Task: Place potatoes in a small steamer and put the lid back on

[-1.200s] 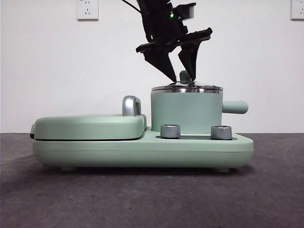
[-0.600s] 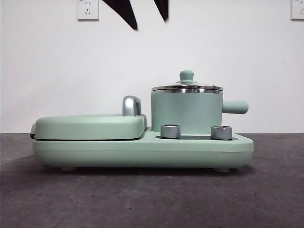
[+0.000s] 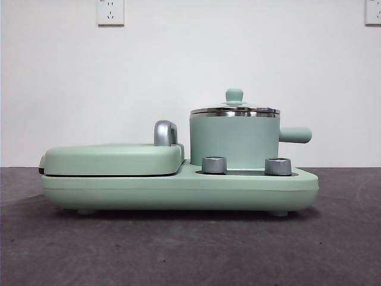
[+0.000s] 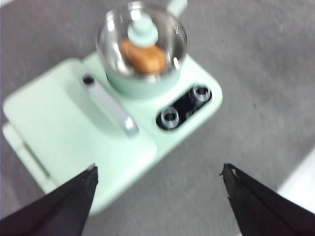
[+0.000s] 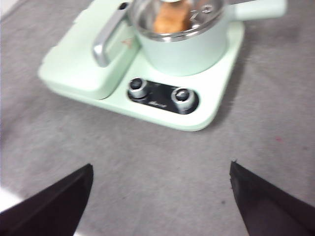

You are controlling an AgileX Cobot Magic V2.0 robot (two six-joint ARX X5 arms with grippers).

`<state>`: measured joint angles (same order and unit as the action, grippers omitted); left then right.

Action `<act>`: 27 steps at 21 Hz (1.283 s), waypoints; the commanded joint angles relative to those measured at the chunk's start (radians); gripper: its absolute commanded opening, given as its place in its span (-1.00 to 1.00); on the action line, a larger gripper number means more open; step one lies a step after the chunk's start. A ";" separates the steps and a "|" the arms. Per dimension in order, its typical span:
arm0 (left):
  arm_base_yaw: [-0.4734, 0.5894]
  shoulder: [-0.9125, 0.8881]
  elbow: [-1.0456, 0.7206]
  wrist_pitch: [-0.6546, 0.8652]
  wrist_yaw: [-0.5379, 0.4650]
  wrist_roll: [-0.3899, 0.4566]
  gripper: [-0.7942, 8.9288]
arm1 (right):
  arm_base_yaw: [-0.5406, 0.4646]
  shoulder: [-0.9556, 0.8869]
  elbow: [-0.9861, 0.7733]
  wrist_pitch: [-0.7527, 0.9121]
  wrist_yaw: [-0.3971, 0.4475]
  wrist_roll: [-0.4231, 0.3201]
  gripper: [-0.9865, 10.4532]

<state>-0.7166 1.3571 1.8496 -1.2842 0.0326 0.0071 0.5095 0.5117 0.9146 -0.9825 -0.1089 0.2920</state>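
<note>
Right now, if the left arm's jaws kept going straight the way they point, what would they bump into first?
Probably the flat griddle cover or its chrome handle; the open left gripper looks down from above the appliance. The lidded steamer lies farther along. Depth is unclear, and the view is blurred.

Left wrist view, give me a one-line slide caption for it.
Potato sits inside the small steamer under the glass lid, with the open left gripper hanging above, apart from the cooker.
</note>
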 commanded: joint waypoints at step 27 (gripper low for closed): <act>-0.010 -0.727 -0.848 0.402 0.000 -0.155 -0.82 | 0.006 0.002 0.007 0.145 -0.230 -0.084 -0.81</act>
<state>-0.7181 0.6270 0.9905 -0.8909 0.0319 -0.1432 0.5098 0.5117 0.9142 -0.8478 -0.3382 0.2161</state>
